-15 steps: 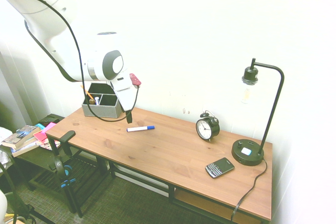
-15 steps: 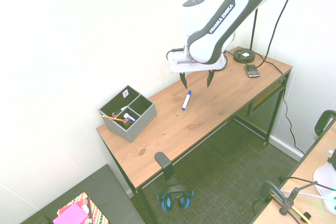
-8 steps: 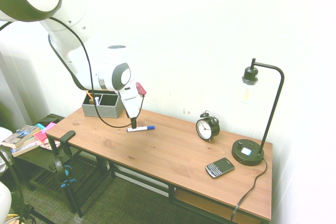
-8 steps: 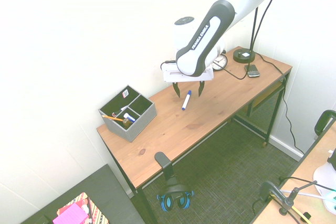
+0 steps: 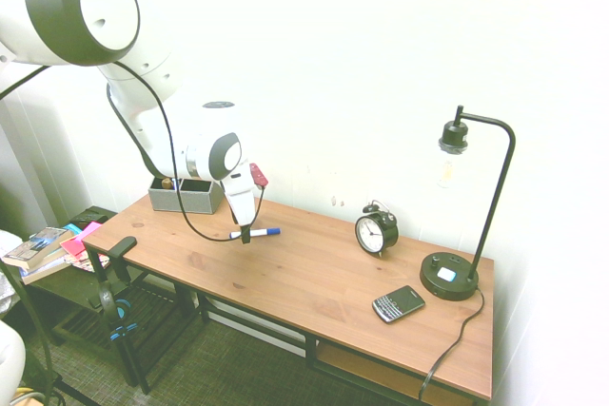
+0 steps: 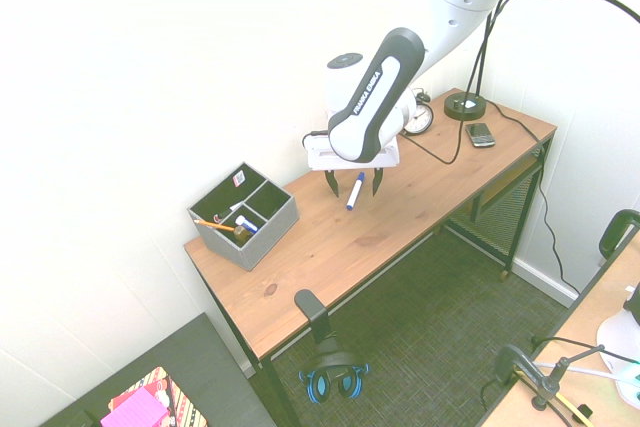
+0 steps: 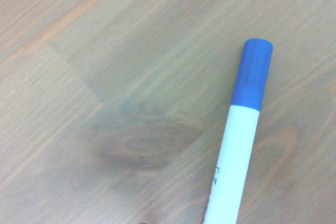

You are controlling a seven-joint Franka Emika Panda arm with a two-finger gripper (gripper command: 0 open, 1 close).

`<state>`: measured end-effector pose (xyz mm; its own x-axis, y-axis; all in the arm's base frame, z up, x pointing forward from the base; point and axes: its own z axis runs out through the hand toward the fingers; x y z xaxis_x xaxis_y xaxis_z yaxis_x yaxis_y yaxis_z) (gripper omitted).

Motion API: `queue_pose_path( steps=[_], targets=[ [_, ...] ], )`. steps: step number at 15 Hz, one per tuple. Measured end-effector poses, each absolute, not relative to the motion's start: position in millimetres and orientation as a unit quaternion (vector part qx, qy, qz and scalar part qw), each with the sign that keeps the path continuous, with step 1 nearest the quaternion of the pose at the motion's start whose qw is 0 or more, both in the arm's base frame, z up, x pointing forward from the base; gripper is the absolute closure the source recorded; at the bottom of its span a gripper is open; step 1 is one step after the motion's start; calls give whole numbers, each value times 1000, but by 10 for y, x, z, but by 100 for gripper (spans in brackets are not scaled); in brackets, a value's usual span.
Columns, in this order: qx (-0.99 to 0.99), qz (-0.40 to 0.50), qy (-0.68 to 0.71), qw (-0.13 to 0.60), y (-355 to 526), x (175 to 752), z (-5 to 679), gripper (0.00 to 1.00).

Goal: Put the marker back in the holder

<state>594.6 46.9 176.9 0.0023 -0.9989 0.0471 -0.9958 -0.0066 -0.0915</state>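
On the wooden worktop [image 6: 380,237] the marker [image 6: 354,191] lies flat, its blue cap toward the wall, white barrel toward the front edge. The hand [image 6: 351,184] points straight down over it with its fingers [image 6: 331,183] spread, one on each side of the marker; whether they touch it cannot be told. In the wrist view the marker [image 7: 237,150] lies on bare wood, cap clearly blue. At about nine o'clock from the marker in the second exterior view, well apart, the grey holder [image 6: 245,215] stands near the worktop's end by the wall, with an orange pencil [image 6: 214,226] and other small items in its compartments. Farther along at about two o'clock are a clock [image 6: 419,118], a phone [image 6: 481,134] and a lamp [image 6: 466,105].
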Motion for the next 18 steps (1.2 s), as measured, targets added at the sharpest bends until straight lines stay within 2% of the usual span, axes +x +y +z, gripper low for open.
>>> queue_pose_path(
  steps=[18],
  targets=[
    [-710,-34,703,22,496,6041,1600,100]
  ],
)
